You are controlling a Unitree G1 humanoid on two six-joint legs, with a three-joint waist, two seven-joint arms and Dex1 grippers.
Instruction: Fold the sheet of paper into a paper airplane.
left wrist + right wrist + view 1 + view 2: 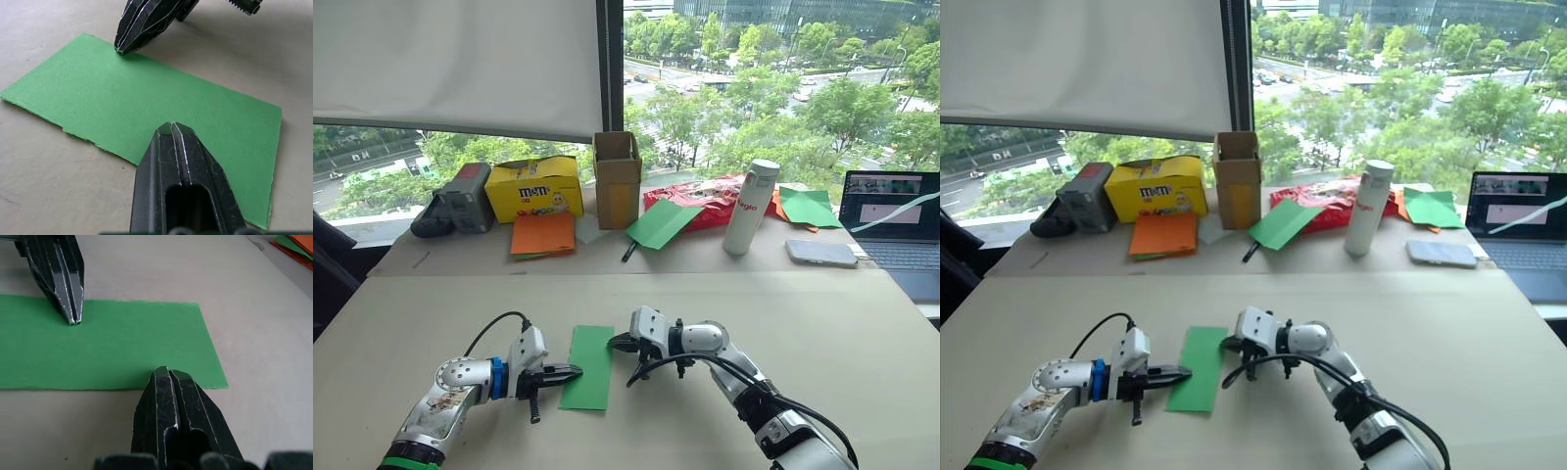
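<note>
The sheet of paper [588,366] lies flat on the beige surface [822,323], folded to a narrow strip, between both hands. Left hand [574,371]: fingers together, tip on the near long edge. Right hand [613,342]: fingers together, tip at the opposite edge. Beyond the hands, a window ledge carries an orange paper stack [542,235], a yellow box [533,188], a white bottle [750,207] and a laptop [893,223].

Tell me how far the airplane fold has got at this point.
Early stage. The green paper lies flat on the table as a narrow strip with layered edges, so a lengthwise fold looks done. In hand: both tools are shut, the left tool tip pressing on one long edge, the right tool at the opposite edge. Left: no pointed nose or wings show yet.
</note>
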